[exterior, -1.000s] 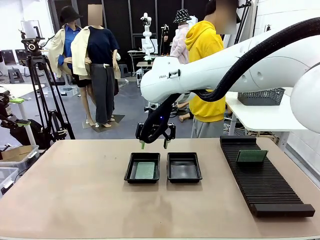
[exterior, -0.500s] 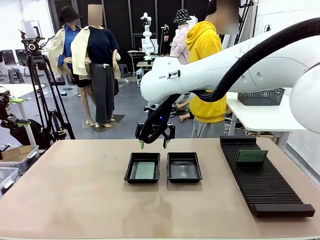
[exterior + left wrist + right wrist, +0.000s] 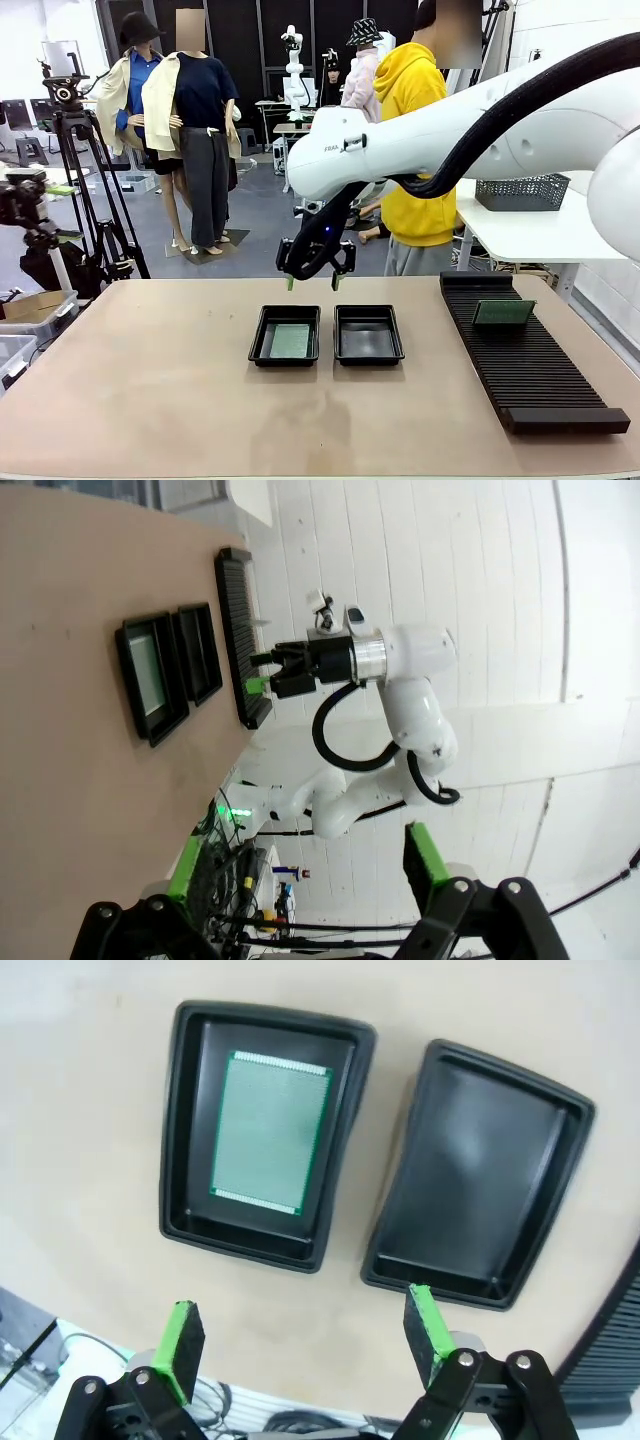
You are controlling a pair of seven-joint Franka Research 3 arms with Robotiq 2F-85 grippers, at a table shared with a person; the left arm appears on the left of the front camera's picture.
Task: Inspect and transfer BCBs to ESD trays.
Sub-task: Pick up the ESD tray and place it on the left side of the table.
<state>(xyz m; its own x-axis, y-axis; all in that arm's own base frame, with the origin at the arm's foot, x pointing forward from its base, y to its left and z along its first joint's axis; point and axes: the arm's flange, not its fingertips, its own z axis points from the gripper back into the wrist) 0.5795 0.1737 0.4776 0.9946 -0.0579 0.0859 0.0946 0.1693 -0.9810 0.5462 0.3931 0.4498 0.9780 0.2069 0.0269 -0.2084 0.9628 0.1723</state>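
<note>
At the middle of the table [image 3: 150, 380], two ESD trays sit side by side. The left tray [image 3: 258, 345] holds one BCB [image 3: 291, 341] lying flat, and the right tray [image 3: 369, 342] is bare. The right gripper [image 3: 313, 283] hangs above their far edge, jaws spread, well clear of that board. The front view adds a second BCB [image 3: 503, 312] standing in the ribbed rack [image 3: 530, 385]. The left wrist view gives the left gripper [image 3: 303, 865], its jaws likewise spread.
</note>
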